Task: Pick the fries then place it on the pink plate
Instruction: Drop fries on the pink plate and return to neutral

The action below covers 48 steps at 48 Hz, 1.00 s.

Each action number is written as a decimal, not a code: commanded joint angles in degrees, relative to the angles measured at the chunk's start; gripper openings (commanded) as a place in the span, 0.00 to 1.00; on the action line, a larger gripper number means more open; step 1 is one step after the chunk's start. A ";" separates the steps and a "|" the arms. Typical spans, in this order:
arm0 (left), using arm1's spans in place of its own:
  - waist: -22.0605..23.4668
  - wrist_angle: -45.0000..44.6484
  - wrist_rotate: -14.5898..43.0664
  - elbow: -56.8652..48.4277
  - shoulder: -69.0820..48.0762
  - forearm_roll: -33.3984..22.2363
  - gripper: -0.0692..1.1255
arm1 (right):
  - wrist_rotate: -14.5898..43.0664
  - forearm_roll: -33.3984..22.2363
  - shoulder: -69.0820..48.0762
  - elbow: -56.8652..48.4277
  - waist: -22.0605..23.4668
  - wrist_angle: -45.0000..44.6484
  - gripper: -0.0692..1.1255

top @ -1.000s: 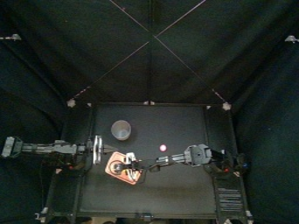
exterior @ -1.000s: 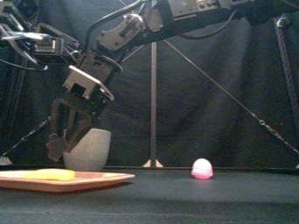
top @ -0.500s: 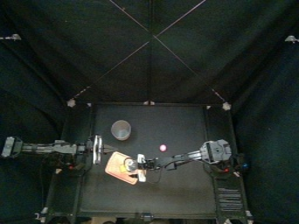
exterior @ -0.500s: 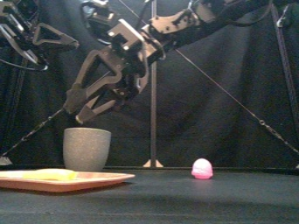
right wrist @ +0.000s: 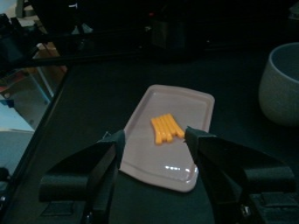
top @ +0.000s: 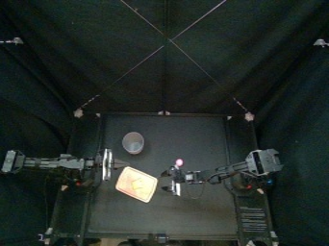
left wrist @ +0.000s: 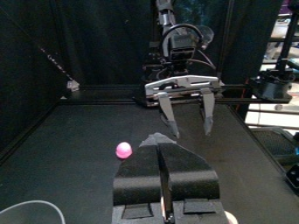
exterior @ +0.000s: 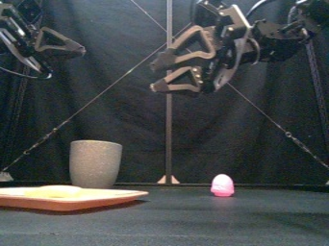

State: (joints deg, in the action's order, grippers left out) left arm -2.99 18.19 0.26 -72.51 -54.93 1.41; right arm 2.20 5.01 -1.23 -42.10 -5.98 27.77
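The right end effector (left wrist: 190, 127) hangs above the worktop (top: 213, 135) just right of the pink plate (right wrist: 194, 107), its jaws spread wide and empty. The fries (right wrist: 167, 128) lie flat near the plate's middle. The left end effector (left wrist: 165, 149), jaws pressed together on nothing, rests left of the plate. A grey cup (exterior: 95, 163) stands behind the plate. A small pink toy (exterior: 222, 185) sits well to the plate's right.

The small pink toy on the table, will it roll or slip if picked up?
Probably no rolling when nudged: the pink toy sits on a flattish base. Its rounded top could slip between closing jaws. It looks small, so likely light.
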 commanded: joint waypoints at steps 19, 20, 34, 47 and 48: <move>0.62 0.26 0.00 0.88 0.18 0.79 0.04 | -0.09 1.41 -19.34 -11.25 4.57 0.70 0.82; 0.62 0.26 0.00 0.79 0.18 0.88 0.04 | -0.09 1.32 -19.95 -11.60 4.66 0.70 0.82; 0.26 0.09 -0.09 0.44 0.18 0.53 0.04 | 0.18 1.32 -23.64 -14.24 5.19 1.14 0.82; 0.09 -0.09 -0.09 0.18 0.09 0.53 0.04 | 0.18 0.88 -23.73 -15.73 5.19 1.14 0.82; 0.00 -0.09 -0.09 0.26 0.09 0.62 0.04 | 0.18 0.97 -23.73 -15.91 5.19 1.14 0.82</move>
State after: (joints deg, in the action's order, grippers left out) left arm -2.81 17.93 0.26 -73.21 -55.02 1.93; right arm 2.37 5.89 -23.91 -58.10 -0.79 28.39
